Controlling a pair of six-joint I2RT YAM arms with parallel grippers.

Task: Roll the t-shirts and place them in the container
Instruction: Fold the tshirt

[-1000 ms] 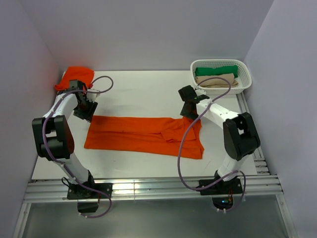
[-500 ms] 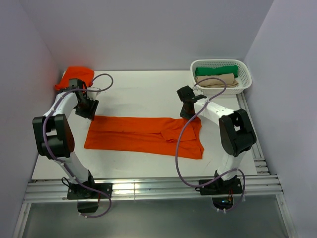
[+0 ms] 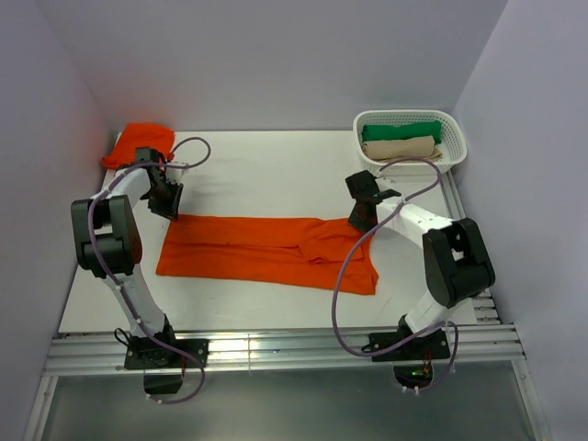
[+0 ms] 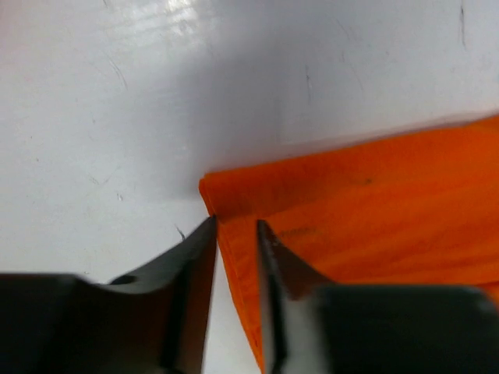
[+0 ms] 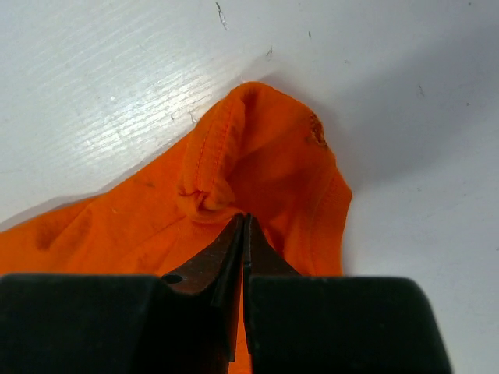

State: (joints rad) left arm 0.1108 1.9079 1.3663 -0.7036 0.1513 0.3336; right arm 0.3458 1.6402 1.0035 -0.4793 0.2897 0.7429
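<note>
Soft matt orange cloth in the spread t-shirt (image 3: pixel 266 250), stitched along the hem, bunched into a pinched ridge at the right gripper (image 5: pixel 242 220); same matt cloth in the crumpled orange t-shirt (image 3: pixel 138 142) at the far left corner. Dark, smooth, faintly glossy plastic or metal on the left gripper (image 4: pixel 234 234) fingers. White table (image 3: pixel 266 175) smooth with a dull sheen, finely scratched and scuffed. White plastic mesh basket (image 3: pixel 454 138), glossy, holding folded green and beige cloth
</note>
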